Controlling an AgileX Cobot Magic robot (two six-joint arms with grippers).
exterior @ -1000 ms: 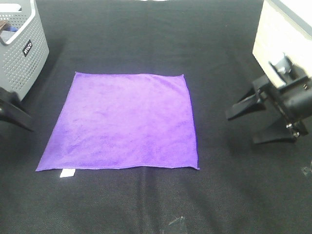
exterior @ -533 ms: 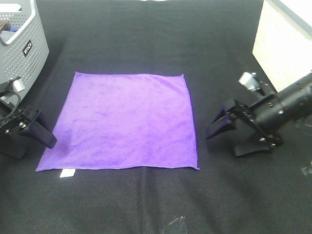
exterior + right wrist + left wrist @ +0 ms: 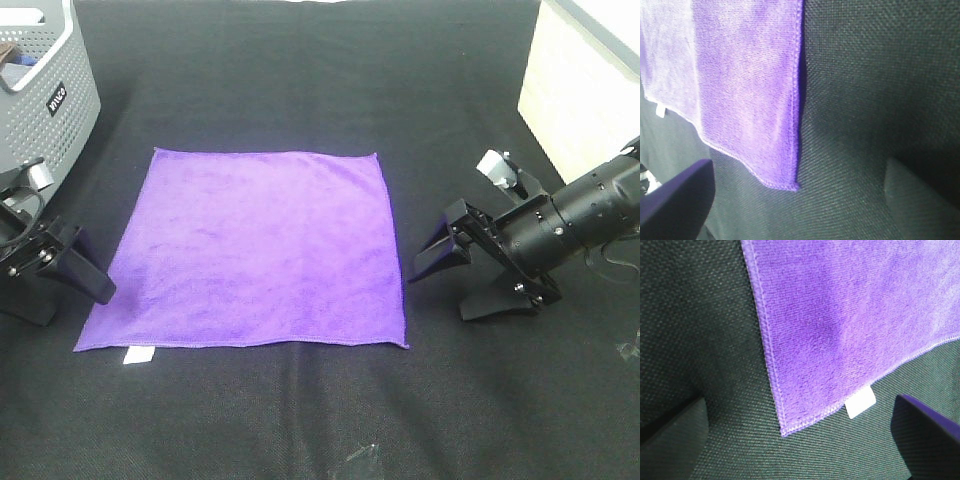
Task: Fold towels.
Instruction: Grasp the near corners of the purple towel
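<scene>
Left tool [image 3: 72, 303]: mine, jaws wide, beside the tagged corner of the towel [image 3: 255, 250].
Right tool [image 3: 441, 296]: wide, beside the opposite edge.
Towel: flat between them.

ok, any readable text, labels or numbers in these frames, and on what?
On the grey basket, a black label: one short white word, too blurred to quote.
On the purple towel, a white tag: no print visible.
No other text in any view.

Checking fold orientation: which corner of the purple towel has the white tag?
The near-left corner in the exterior view, by the left end effector: the white tag pokes out from the towel hem; the other three show none.
</scene>
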